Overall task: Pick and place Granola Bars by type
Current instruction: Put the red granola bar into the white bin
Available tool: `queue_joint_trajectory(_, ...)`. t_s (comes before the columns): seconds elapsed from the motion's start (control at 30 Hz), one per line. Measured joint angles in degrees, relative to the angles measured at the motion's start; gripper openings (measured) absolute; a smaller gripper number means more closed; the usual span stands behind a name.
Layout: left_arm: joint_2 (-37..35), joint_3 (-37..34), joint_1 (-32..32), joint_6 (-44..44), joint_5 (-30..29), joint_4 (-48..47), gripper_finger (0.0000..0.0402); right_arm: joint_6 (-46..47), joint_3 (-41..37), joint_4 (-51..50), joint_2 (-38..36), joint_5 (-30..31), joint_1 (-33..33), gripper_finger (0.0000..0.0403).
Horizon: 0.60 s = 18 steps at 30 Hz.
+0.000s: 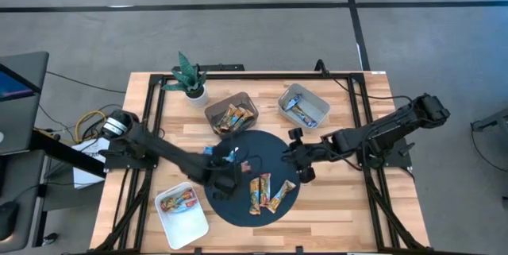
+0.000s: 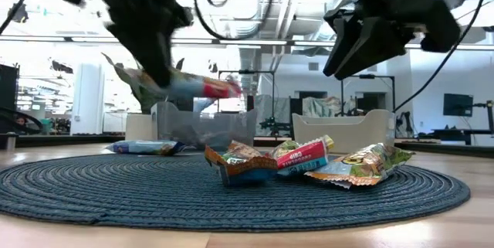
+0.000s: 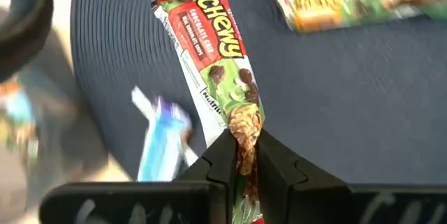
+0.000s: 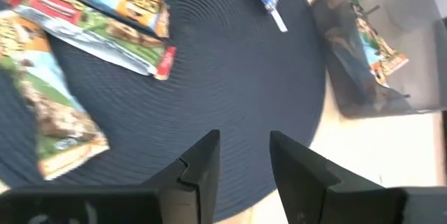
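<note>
High view: on the wooden desk [image 1: 143,207], a white tray [image 1: 181,207] at the near left holds wrapped bars. Just right of it, the left pincer [image 3: 241,155] is clamped on one end of a Chewy chocolate chip granola bar [image 3: 220,63], lifted above the dark round woven mat [image 1: 246,145]. A blue-and-white bar [image 3: 159,140] lies on the mat nearby. Three granola bars [image 1: 268,191] rest side by side on the mat's near right. The right pincer [image 4: 241,158] hovers over the mat's right edge, fingers apart and empty. Two bins [image 1: 303,106] behind hold more bars.
</note>
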Motion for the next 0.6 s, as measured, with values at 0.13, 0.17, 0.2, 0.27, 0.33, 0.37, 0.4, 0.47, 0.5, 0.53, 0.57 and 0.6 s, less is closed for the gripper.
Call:
queue_joint_trajectory(0.13, -0.06, 4.84, -5.67, -10.59, 0.77, -10.19, 0.0027, -1.01, 0.0, 0.1, 0.0, -0.02, -2.74, 0.0118)
queue_joint_trajectory(0.17, -0.07, 5.81, -7.31, -13.6, 1.46, -11.94, 0.0027, -1.03, 0.0, 0.29, 0.0, -0.02, -3.54, 0.0118)
queue_joint_trajectory(0.2, -0.07, 6.63, -9.02, -16.58, 2.35, -13.43, 0.0027, -1.16, 0.0, 0.5, 0.0, -0.04, -4.31, 0.0118)
queue_joint_trajectory(0.27, -0.07, 7.89, -12.53, -23.06, 4.69, -15.42, 0.0027, -2.16, 0.0, 1.18, 0.0, -0.04, -5.82, 0.0118)
queue_joint_trajectory(0.33, -0.07, 8.26, -16.17, -30.08, 6.68, -15.72, 0.0029, -2.93, 0.0, 2.34, 0.0, -0.07, -7.22, 0.0118)
queue_joint_trajectory(0.37, -0.07, 8.26, -17.89, -33.75, 7.67, -15.73, 0.0029, -3.31, 0.0, 2.93, 0.0, -0.14, -7.85, 0.0118)
queue_joint_trajectory(0.4, -0.07, 8.26, -19.62, -37.58, 8.28, -15.77, 0.0029, -3.54, 0.0, 3.43, 0.0, -0.24, -8.42, 0.0118)
queue_joint_trajectory(0.47, -0.07, 8.26, -23.03, -45.22, 8.62, -15.97, 0.003, -3.87, 0.0, 4.27, 0.0, -0.26, -9.38, 0.0118)
queue_joint_trajectory(0.5, -0.07, 8.26, -24.51, -48.96, 8.55, -16.02, 0.003, -3.86, 0.0, 4.72, 0.0, -0.26, -9.79, 0.0118)
queue_joint_trajectory(0.53, -0.07, 8.26, -25.88, -52.25, 8.25, -16.06, 0.003, -3.86, 0.02, 5.13, 0.0, -0.28, -10.12, 0.0118)
queue_joint_trajectory(0.57, -0.07, 8.26, -27.18, -55.48, 7.68, -16.21, 0.003, -3.86, 0.02, 5.47, 0.0, -0.28, -10.4, 0.0118)
queue_joint_trajectory(0.6, -0.07, 8.26, -28.37, -58.51, 7.03, -16.6, 0.003, -3.88, 0.02, 5.64, 0.0, -0.28, -10.61, 0.0118)
